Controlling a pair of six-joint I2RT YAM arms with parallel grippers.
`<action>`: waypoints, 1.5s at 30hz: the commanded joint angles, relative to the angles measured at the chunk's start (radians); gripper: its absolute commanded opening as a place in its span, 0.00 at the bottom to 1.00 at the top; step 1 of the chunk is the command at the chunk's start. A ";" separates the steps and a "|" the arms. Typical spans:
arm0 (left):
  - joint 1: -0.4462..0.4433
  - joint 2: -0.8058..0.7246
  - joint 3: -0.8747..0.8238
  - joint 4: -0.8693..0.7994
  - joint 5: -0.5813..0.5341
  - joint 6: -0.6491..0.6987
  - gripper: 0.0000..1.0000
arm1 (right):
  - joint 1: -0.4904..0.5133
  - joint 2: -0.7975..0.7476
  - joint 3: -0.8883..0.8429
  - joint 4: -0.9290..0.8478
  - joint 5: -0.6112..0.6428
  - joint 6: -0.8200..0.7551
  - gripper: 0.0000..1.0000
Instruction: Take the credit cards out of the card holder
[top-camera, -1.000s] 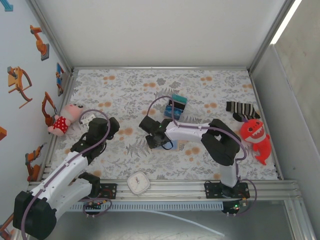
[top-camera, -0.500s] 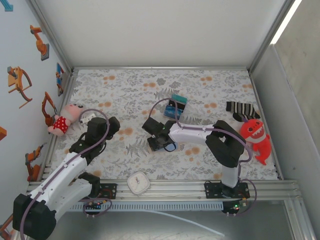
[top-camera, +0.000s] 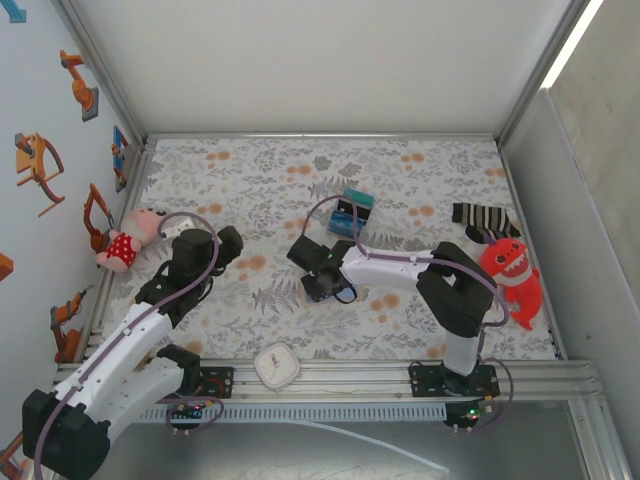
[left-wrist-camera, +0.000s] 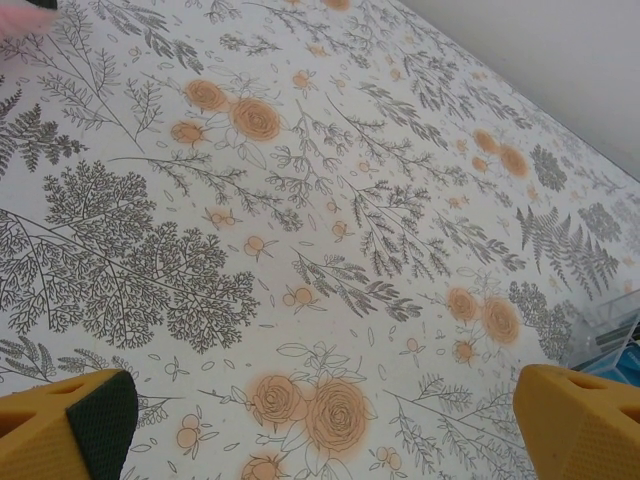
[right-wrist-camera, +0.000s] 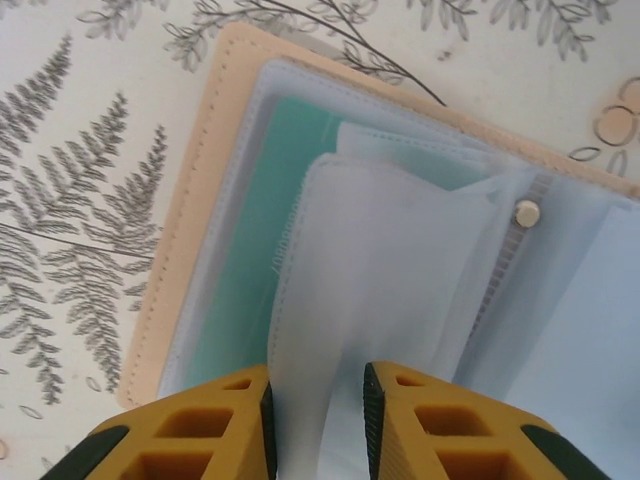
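A: Right arm's pose?
B: Stretched left across mid-table, elbow bent. The right gripper (right-wrist-camera: 315, 400) points down and holds its jaws part open around a pale plastic sleeve of the tan, flat folding card holder (right-wrist-camera: 190, 200), which lies open at centre.
A: Left arm? Room?
B: The left gripper (left-wrist-camera: 322, 420) is spread wide, well above the floral tablecloth (left-wrist-camera: 300, 200). Bare cloth lies ahead.

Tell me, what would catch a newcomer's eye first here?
The bright red shark toy at the right edge of the table and the pink doll at its left edge stand out first. Mid-table, a tan card holder lies open, pale blue inside, with the right arm's jaws straddling one sleeve.
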 joint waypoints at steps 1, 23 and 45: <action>-0.009 0.005 0.041 -0.019 -0.018 0.031 0.97 | -0.003 -0.050 0.031 -0.047 0.063 0.001 0.32; -0.086 0.080 0.096 -0.027 -0.066 0.087 0.97 | -0.100 -0.181 -0.093 -0.048 0.125 0.053 0.37; -0.117 0.164 0.097 -0.016 -0.049 0.056 0.97 | -0.142 -0.260 -0.199 0.050 0.048 0.050 0.22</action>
